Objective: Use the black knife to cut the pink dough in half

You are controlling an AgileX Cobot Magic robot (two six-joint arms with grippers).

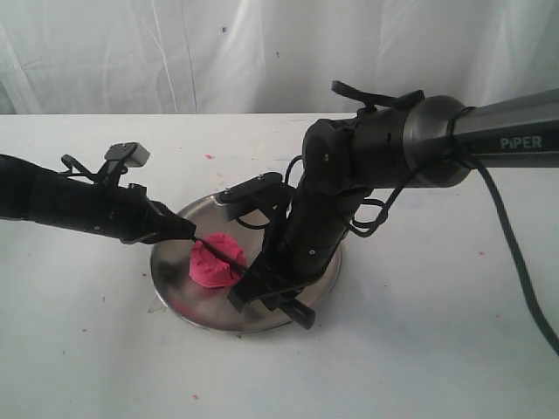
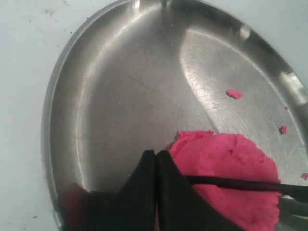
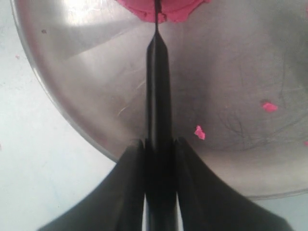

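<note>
Pink dough [image 3: 180, 8] just beyond right claw [image 3: 159, 142]

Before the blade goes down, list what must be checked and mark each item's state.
1. Black knife gripped by the right gripper: ok, the handle sits between both fingers.
2. Blade on the pink dough: ok, it lies across the mound.
3. Dough seated on the steel plate: ok, one piece, inside the rim.
4. Left gripper clear of the cut line: not ok, its shut tips sit at the dough's edge beside the blade.
5. Blade centred for equal halves: cannot tell, as no view shows the whole mound from above.
</note>
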